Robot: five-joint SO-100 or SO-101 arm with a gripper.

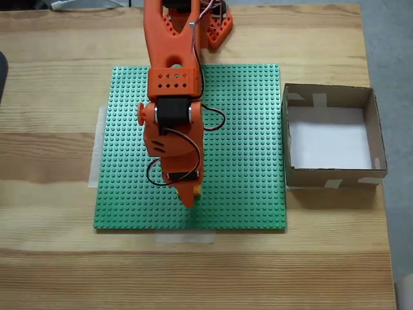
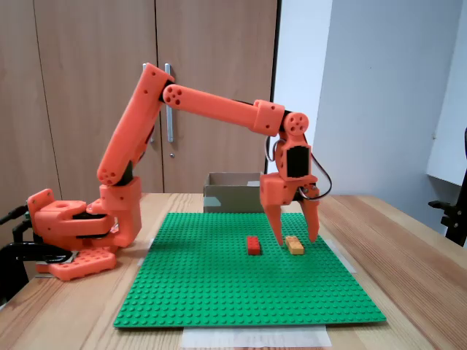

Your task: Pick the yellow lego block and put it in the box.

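Note:
The yellow lego block (image 2: 295, 246) lies on the green baseplate (image 2: 219, 292), right of centre in a fixed view from the side. My orange gripper (image 2: 297, 240) hangs open over it, one finger on each side, tips almost down at the plate. From above, the arm covers most of the block; a yellow sliver (image 1: 196, 190) shows beside the gripper (image 1: 188, 197). The box (image 1: 329, 175), brown cardboard with a white bottom, stands just off the plate's right edge and holds nothing. From the side, the box (image 2: 232, 197) sits behind the arm.
A dark red brick (image 2: 253, 245) lies on the plate just left of the gripper's near finger. The arm's base (image 2: 73, 233) stands at the plate's far side on the wooden table (image 1: 51, 271). Tape strips hold the baseplate (image 1: 245, 129) down.

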